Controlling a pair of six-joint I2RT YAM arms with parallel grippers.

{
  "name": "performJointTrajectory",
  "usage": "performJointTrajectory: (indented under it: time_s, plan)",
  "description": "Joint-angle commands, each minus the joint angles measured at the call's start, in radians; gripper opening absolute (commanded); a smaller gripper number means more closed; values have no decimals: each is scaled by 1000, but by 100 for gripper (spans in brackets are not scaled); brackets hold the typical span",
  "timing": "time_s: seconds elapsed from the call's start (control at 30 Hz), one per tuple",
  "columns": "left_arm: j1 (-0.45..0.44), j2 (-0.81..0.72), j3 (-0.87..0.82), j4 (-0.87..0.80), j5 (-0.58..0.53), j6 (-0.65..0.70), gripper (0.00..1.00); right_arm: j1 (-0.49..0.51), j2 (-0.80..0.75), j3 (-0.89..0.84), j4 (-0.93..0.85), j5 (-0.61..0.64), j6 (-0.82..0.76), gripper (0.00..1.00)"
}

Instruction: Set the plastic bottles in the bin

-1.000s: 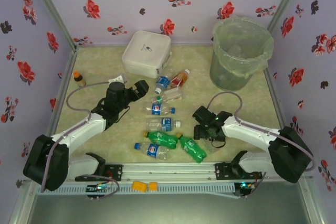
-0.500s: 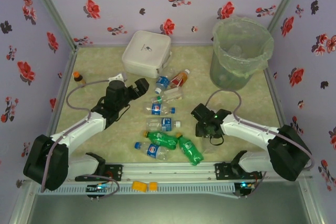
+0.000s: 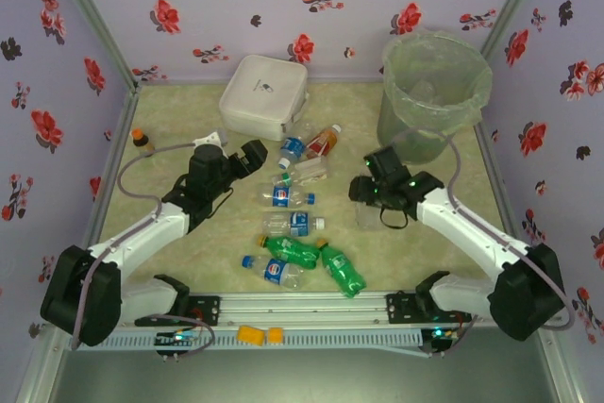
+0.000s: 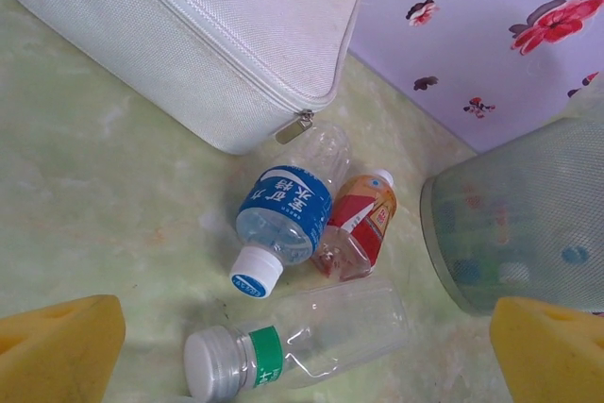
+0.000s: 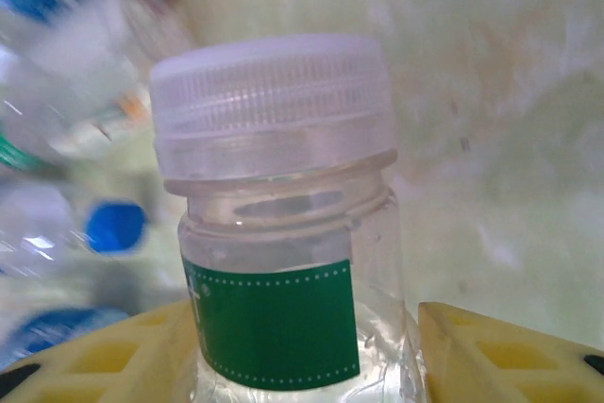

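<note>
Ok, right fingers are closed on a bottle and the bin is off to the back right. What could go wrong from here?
1. The right fingers pinch the clear green-label bottle on its smooth round body, so it might slip or swing in transit.
2. The bin stands tall, with its bag liner draped over the rim; a low carry could knock the wall or snag the bag.
</note>
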Motion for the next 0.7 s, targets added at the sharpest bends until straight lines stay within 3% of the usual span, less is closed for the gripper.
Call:
performJointTrajectory:
  time_s: [0.0, 0.37, 0.67]
  plan:
    - [3, -21, -20, 9, -11, 20, 100, -60, 2, 109, 140, -55, -49, 40]
    - [7, 11, -5, 7, 9, 49, 100, -267, 193, 591, 266, -228, -109, 38]
    - [7, 23, -11, -10, 34, 56, 100, -440, 356, 833, 274, -175, -125, 39]
